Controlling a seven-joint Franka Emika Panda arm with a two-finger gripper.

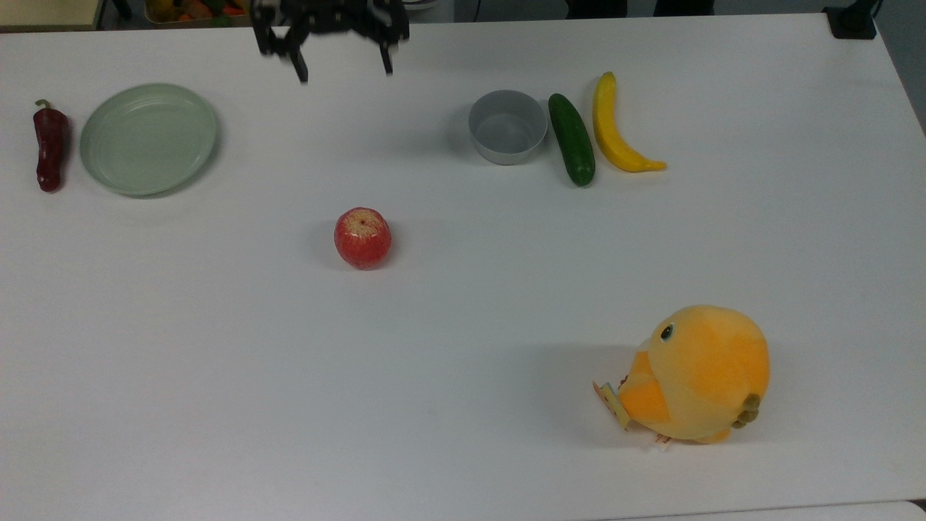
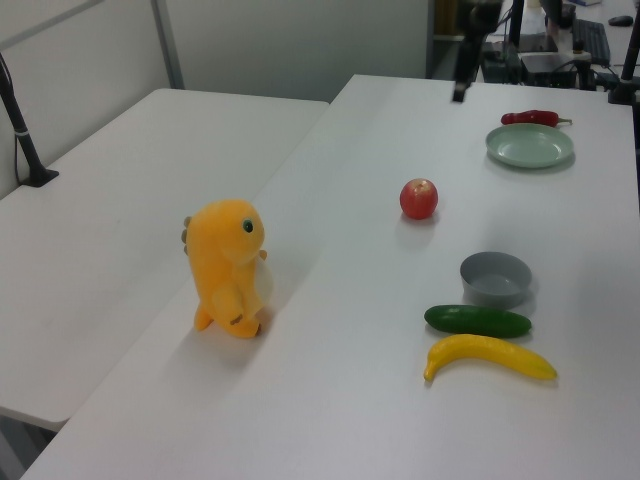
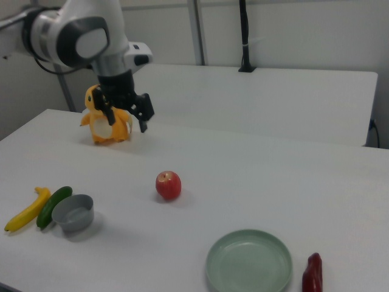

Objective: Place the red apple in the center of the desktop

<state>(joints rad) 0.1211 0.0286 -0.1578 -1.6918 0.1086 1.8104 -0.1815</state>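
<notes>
The red apple (image 1: pixel 362 238) rests alone on the white desktop (image 1: pixel 463 434), a little left of the middle in the top view; it also shows as the apple (image 2: pixel 419 198) in the left view and the apple (image 3: pixel 168 185) in the right view. My gripper (image 1: pixel 340 69) is open and holds nothing, high above the table near the top view's upper edge. In the right view the gripper (image 3: pixel 126 124) hangs well above and to the left of the apple, fingers spread.
A pale green plate (image 1: pixel 148 138) and a dark red chili pepper (image 1: pixel 51 148) lie at the top view's left. A grey bowl (image 1: pixel 508 126), cucumber (image 1: pixel 571 139) and banana (image 1: pixel 617 130) sit at the upper right. An orange plush toy (image 1: pixel 698 373) stands lower right.
</notes>
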